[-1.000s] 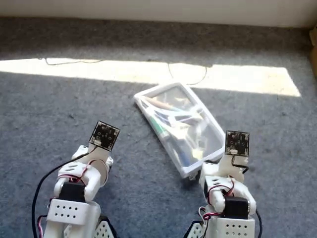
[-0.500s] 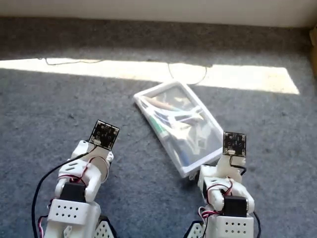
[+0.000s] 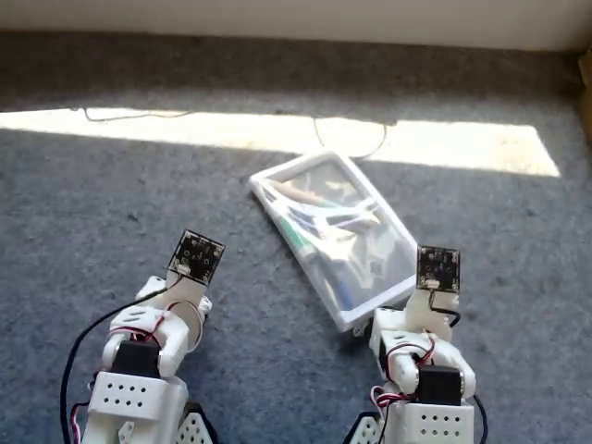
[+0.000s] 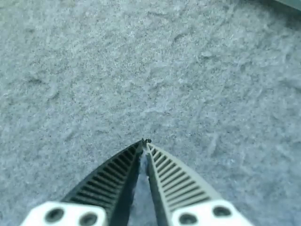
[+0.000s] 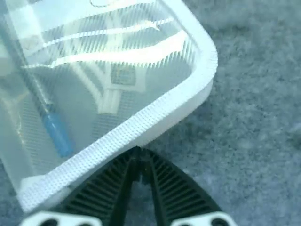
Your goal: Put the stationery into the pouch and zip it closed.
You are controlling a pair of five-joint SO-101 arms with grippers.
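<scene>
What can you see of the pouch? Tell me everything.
The pouch is a flat, see-through rectangle with rounded corners and a white woven border. It lies askew on the grey carpet, holding stationery, including a blue-tipped pen. The right gripper, shut, has its tips at the near border; contact is unclear.

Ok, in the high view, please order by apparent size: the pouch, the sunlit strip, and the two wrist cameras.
1. sunlit strip
2. pouch
3. left wrist camera and right wrist camera: they look alike, so I do not rank them.
</scene>
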